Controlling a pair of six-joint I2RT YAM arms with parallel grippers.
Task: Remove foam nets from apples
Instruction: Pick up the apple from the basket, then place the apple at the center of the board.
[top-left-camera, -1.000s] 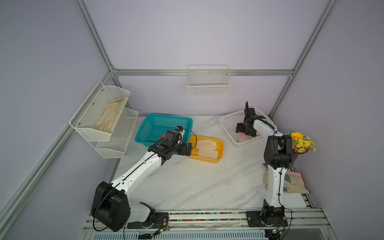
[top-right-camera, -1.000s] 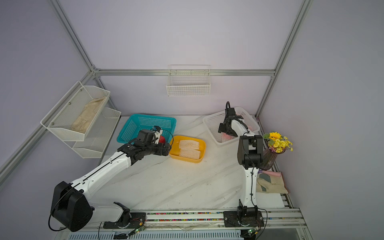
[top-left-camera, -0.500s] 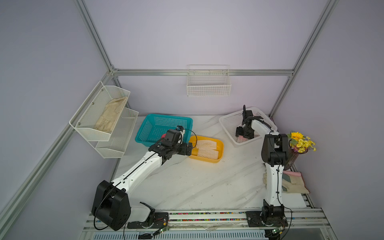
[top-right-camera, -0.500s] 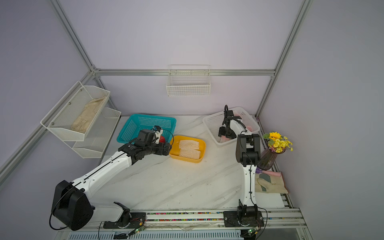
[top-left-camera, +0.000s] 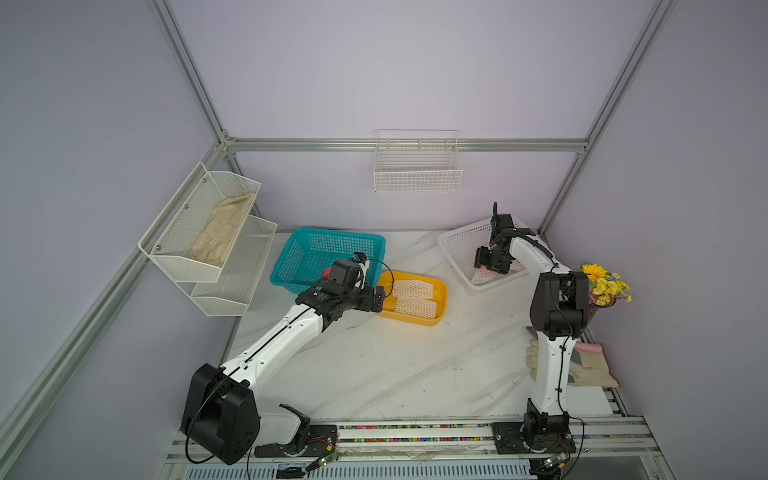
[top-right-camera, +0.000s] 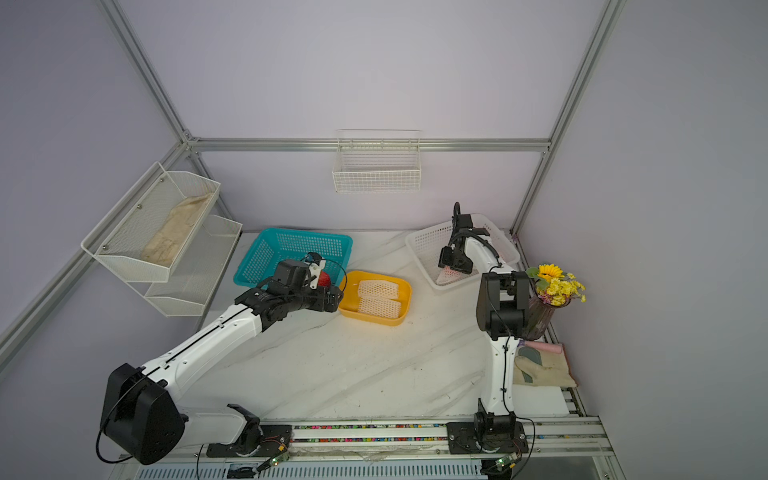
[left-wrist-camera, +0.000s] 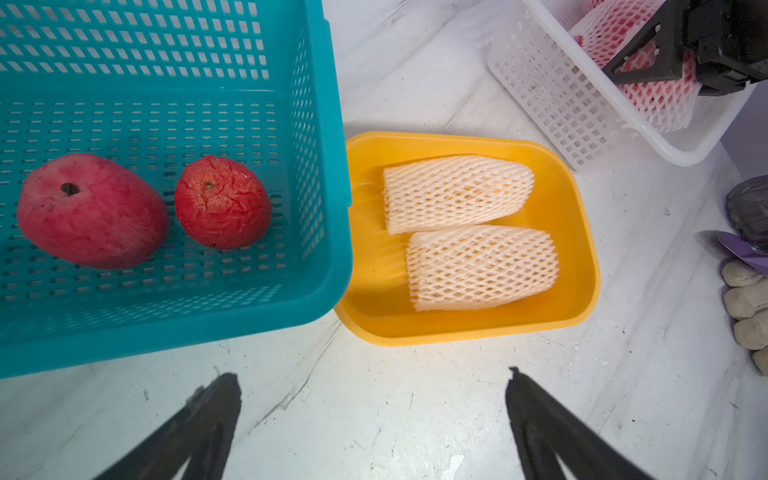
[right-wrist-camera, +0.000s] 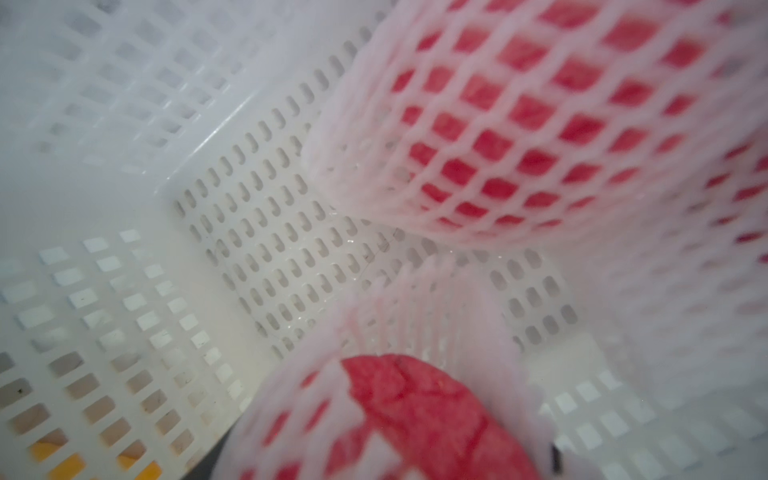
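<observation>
Reaching the netted apple (left-wrist-camera: 660, 104) directly beneath it, white basket (left-wrist-camera: 552, 108), table's (top-left-camera: 415, 365) 2 o'clock, right pincer (left-wrist-camera: 673, 75): grip indiscernible; left pincer (left-wrist-camera: 372, 374) wide, empty.

Soft, even light, faint shadows; the right wrist view shows the foam nets (right-wrist-camera: 519, 124) blurred, close-up.

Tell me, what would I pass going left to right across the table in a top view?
white mesh shelves → teal basket → yellow tray → white basket → yellow flowers
</observation>
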